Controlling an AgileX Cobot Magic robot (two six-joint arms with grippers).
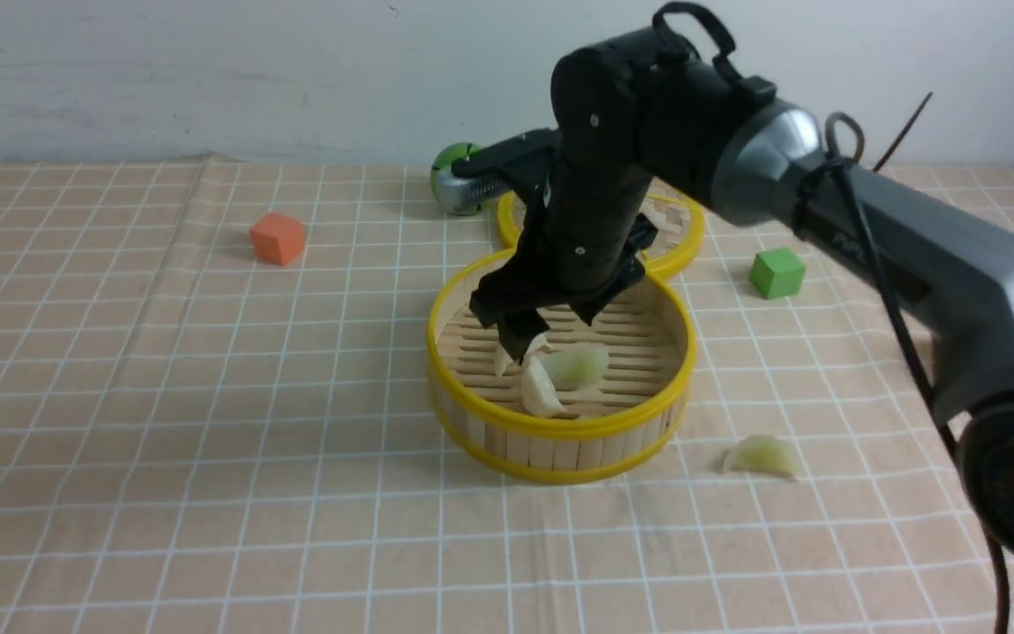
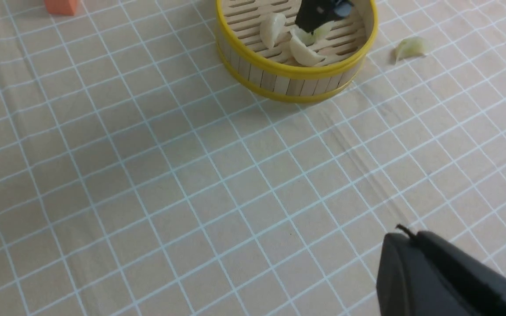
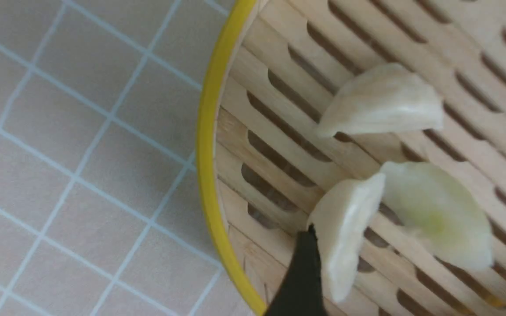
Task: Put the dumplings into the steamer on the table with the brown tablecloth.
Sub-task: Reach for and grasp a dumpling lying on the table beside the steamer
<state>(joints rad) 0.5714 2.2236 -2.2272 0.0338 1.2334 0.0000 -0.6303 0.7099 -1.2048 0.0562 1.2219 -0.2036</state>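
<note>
The steamer (image 1: 560, 433) stands mid-table on the brown tablecloth (image 1: 208, 396). My right gripper (image 1: 551, 324) hangs above it, open. Three dumplings lie on its slats: a white one (image 3: 380, 105), a second white one (image 3: 345, 228) below one fingertip (image 3: 299, 276), and a green one (image 3: 437, 210) below the jaws, gripped by neither. In the front view these are the two white dumplings (image 1: 540, 389) and the green dumpling (image 1: 579, 365). Another green dumpling (image 1: 762, 456) lies on the cloth right of the steamer. My left gripper (image 2: 404, 237) is shut and empty over bare cloth, well away from the steamer (image 2: 279, 72).
An orange cube (image 1: 276, 238) sits at the back left and a green cube (image 1: 776, 272) at the right. A flat woven disc with a yellow rim (image 1: 683, 242) lies just behind the steamer, with a green object (image 1: 457, 180) beside it.
</note>
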